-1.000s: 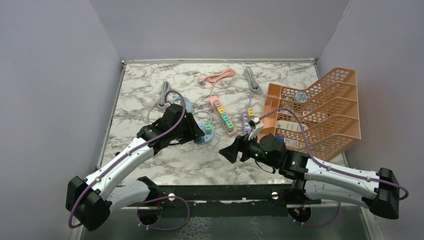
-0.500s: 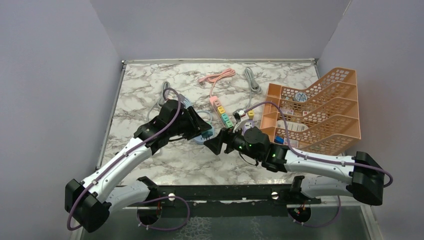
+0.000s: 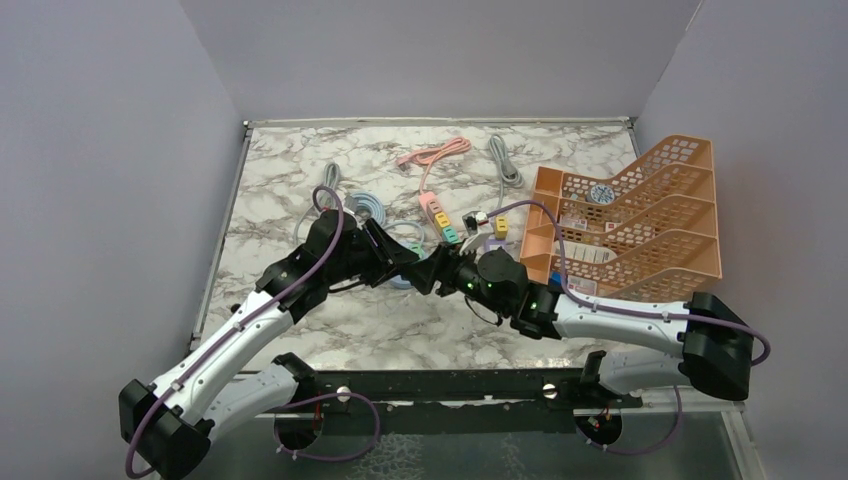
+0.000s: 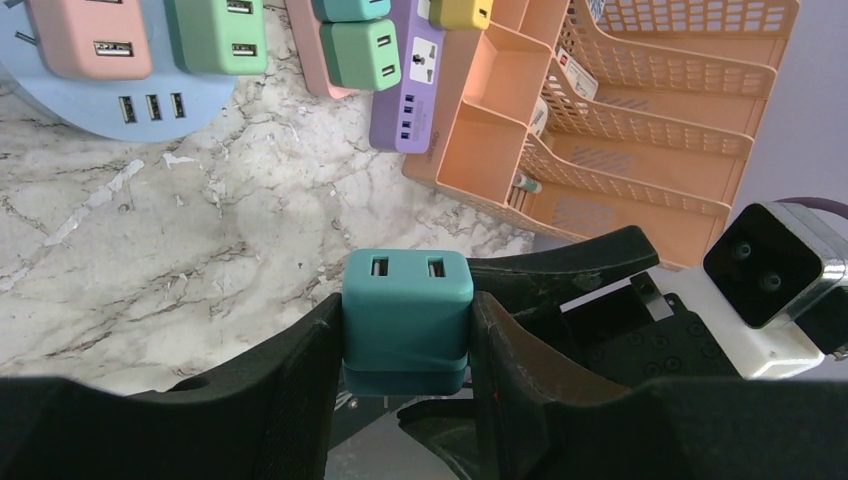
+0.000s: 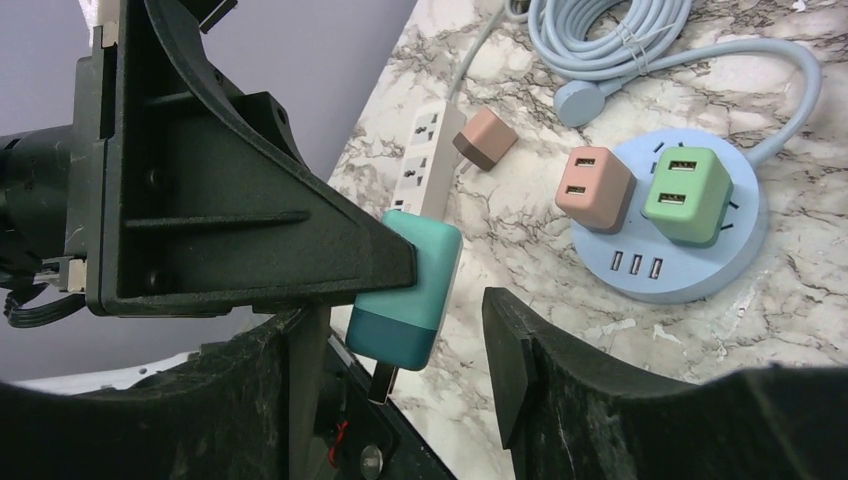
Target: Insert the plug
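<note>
Two YAM arms are meeting above the near middle of the marble table [image 3: 300, 190], left of the orange file rack [image 3: 650, 220]. The left gripper [image 4: 405, 310] is clamping a teal two-port USB adapter [image 4: 405, 290] in mid-air, its fingers pressing both flanks, prongs pointing toward the arm bases. The right gripper [image 5: 395, 310] is hanging spread wide on either side of the adapter's darker lower end, apparently not touching it. The round blue power hub [image 5: 715, 270] is lying just beyond. This looks like a handover: next, the right fingers need to close squarely on the body, clear of the prongs, before the left lets go.
</note>
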